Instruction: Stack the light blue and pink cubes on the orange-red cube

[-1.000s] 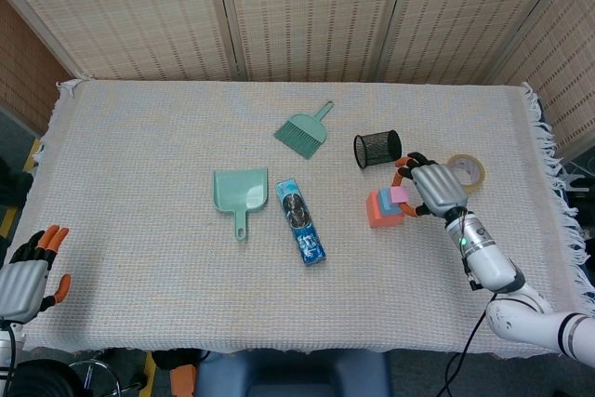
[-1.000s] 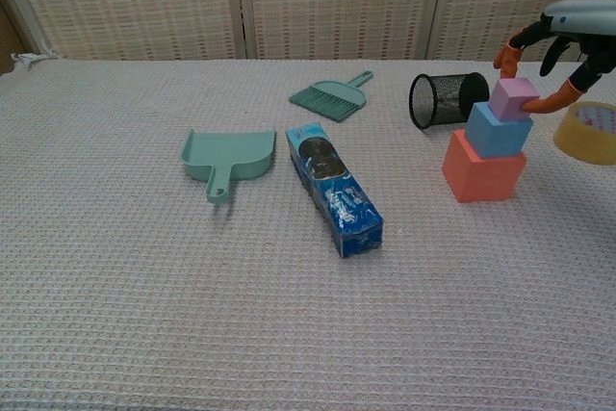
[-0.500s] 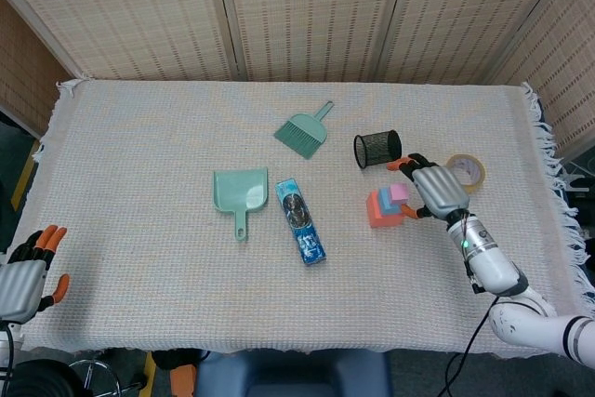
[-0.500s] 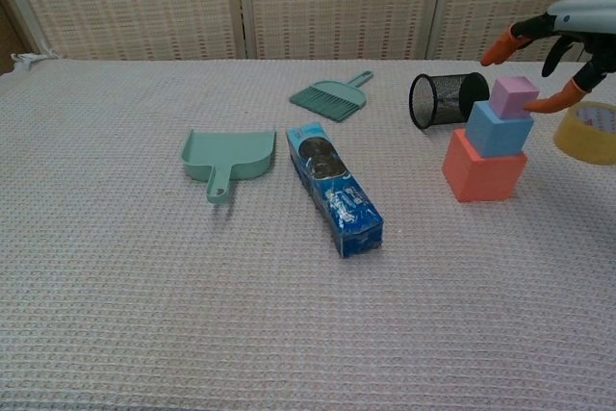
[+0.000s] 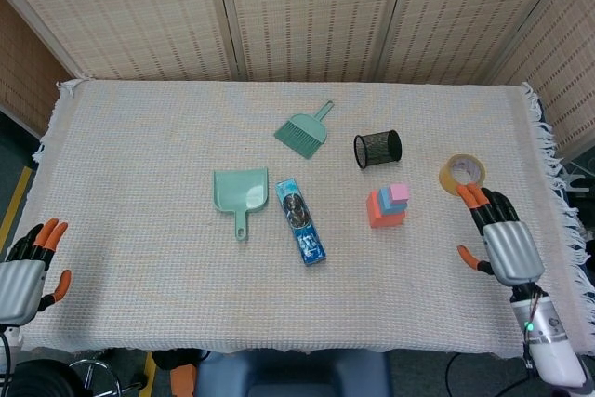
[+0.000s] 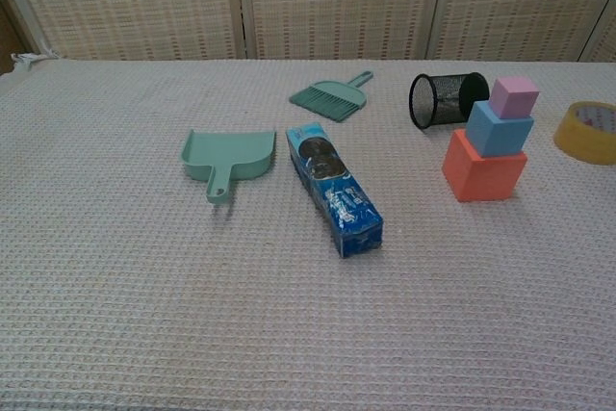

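Pink cube [image 6: 513,96] sits on blue cube [image 6: 499,128] on orange-red cube [image 6: 483,166]; right hand [image 5: 500,237] and left hand [image 5: 26,272] spread, holding nothing.

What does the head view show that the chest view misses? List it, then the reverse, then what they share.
Only the head view shows the two hands: the left hand at the table's near left edge and the right hand near the yellow tape roll, both holding nothing. The chest view alone shows the stack side-on: pink cube on light blue cube on orange-red cube. Both show the green dustpan, green brush, black mesh cup and blue packet.
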Motion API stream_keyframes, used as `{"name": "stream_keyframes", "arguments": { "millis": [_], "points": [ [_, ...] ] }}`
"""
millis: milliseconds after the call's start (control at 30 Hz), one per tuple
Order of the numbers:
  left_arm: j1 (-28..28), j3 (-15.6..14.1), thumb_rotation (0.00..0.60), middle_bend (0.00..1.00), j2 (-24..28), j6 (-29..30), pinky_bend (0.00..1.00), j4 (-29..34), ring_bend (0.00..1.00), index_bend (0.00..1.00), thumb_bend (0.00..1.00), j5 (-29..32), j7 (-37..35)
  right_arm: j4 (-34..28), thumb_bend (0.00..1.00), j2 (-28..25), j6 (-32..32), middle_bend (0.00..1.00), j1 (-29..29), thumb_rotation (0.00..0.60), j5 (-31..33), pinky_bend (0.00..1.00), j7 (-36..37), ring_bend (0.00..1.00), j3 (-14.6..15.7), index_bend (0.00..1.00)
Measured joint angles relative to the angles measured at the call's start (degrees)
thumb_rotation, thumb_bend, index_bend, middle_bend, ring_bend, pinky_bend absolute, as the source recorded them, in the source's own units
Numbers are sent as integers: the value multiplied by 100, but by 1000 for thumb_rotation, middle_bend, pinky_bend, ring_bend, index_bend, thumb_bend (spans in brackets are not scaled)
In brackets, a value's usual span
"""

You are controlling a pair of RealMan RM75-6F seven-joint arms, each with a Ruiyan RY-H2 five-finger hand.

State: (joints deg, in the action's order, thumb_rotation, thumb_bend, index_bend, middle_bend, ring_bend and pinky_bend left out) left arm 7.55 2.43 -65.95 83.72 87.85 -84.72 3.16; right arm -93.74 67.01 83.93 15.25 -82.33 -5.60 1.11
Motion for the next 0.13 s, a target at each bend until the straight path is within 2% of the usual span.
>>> {"name": "stream_keyframes", "arguments": {
  "millis": [67,133],
  "points": [
    [-22,-3,600,0,-72,189,141,-110,0,0,469,-190,-70,192,187,129,538,0,-465,600,-414,53,-15,0,223,0],
    [-38,-12,600,0,-145,300,140,-211,0,0,469,-331,-102,292,187,195,780,0,-710,600,-703,51,13,0,403,0]
  ]
}}
